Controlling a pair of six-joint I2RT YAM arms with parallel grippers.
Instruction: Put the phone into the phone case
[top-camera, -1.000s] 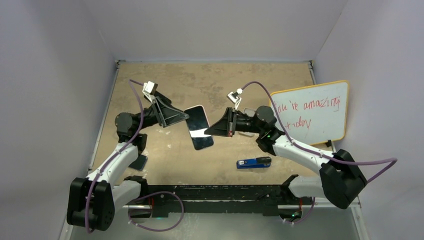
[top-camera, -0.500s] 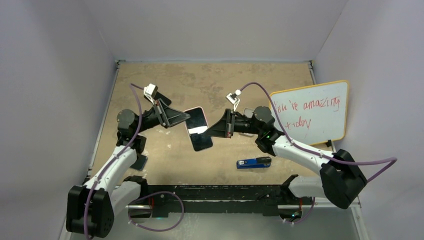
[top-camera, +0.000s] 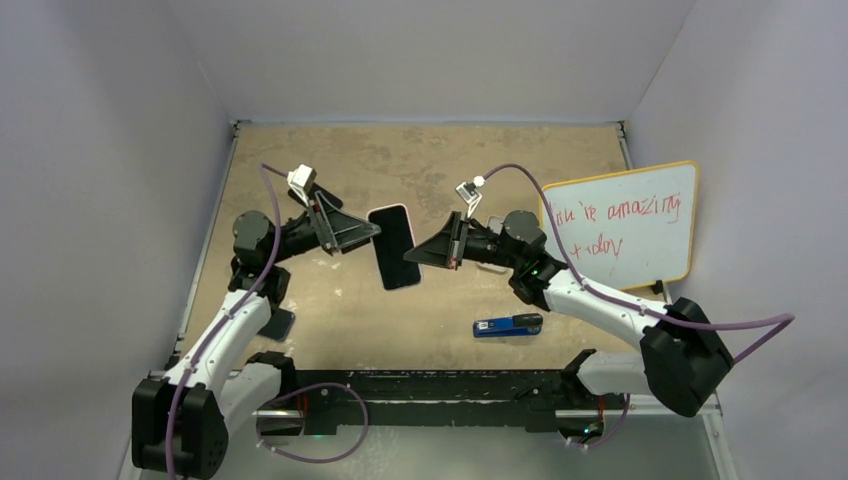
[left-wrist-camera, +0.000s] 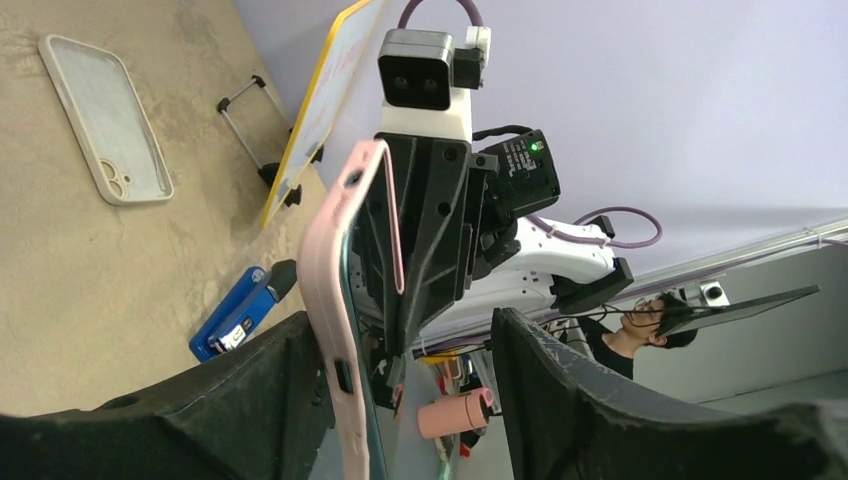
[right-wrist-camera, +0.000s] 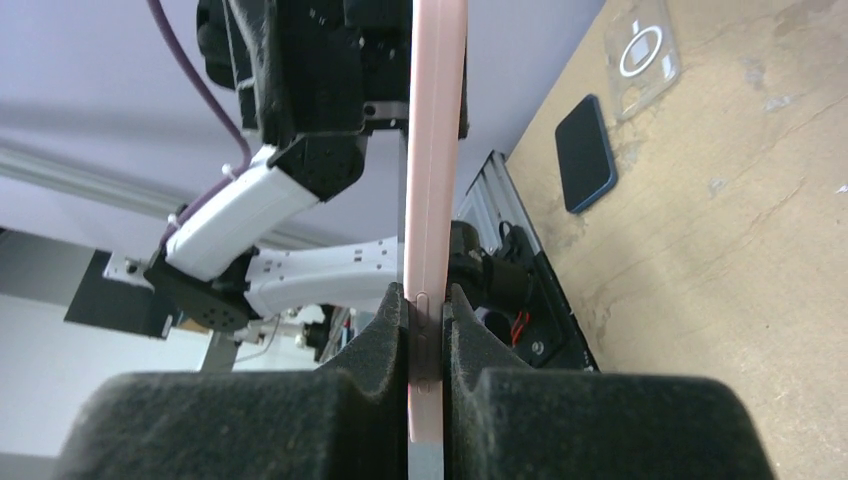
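The phone, dark screen up, sits in a pink case (top-camera: 393, 247) held in the air over the table's middle. My right gripper (top-camera: 410, 256) is shut on its right edge; in the right wrist view both pads clamp the pink edge (right-wrist-camera: 434, 200) at the gripper (right-wrist-camera: 428, 300). My left gripper (top-camera: 372, 232) is at the phone's left edge. In the left wrist view its jaws (left-wrist-camera: 410, 340) stand wide open around the pink case (left-wrist-camera: 335, 300), which leans against the left finger (left-wrist-camera: 250, 390). The phone's dark edge shows along the case.
A blue tool (top-camera: 508, 325) lies near the front. A whiteboard (top-camera: 622, 225) stands at the right. A pale spare case (left-wrist-camera: 105, 120) lies on the table by the right arm. A dark blue phone (right-wrist-camera: 585, 153) and a clear case (right-wrist-camera: 645, 45) lie near the left arm.
The cased phone has shifted slightly up and left and tilted, losing the glare on its screen. Both grippers moved with it; the left arm's elbow shifted.
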